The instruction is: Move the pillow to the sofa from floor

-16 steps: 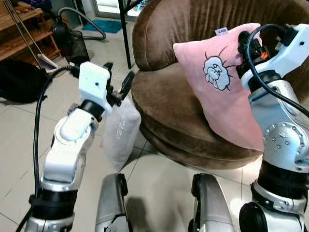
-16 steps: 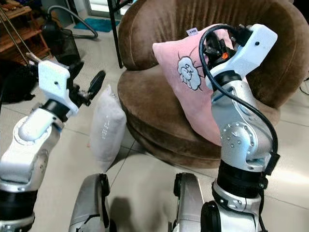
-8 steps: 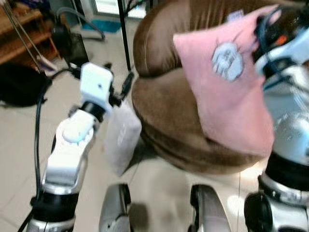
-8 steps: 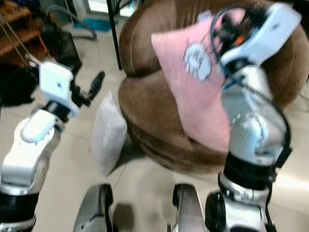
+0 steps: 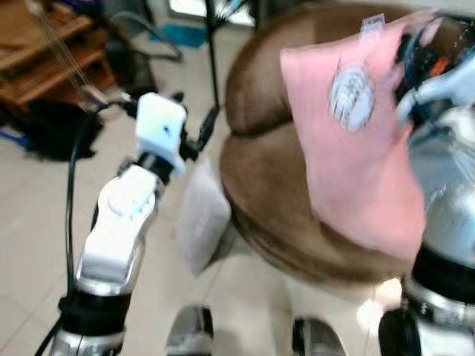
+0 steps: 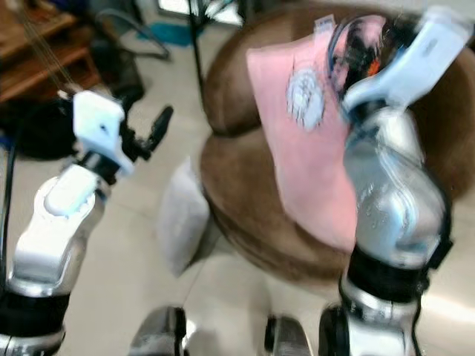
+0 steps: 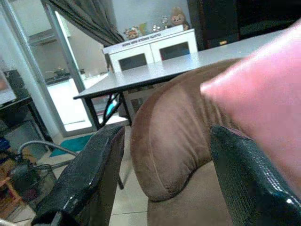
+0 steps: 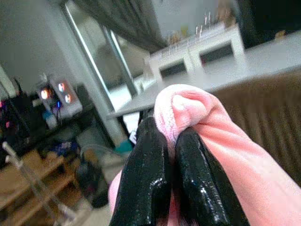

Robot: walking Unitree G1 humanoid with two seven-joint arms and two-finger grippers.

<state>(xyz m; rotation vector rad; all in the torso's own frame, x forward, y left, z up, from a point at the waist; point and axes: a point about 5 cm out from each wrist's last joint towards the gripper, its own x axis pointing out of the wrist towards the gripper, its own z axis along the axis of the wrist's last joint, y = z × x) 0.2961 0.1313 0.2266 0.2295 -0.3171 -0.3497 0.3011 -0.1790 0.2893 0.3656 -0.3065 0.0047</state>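
So we're at the placing step: the right end effector (image 8: 171, 155) is pinched tight on a top corner of the pink pillow (image 5: 349, 148), which hangs over the seat of the brown sofa (image 5: 274, 170). The left end effector (image 7: 164, 174) sits wide and empty, near a white pillow (image 5: 199, 222) leaning on the sofa's base. Next move, I'd guess, is lowering onto the seat and letting go so it doesn't slide off.

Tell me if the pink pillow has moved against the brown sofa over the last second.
Yes. The pink pillow, pinched by the right pincer, has risen; its top corner now sits near the top of the brown sofa backrest.
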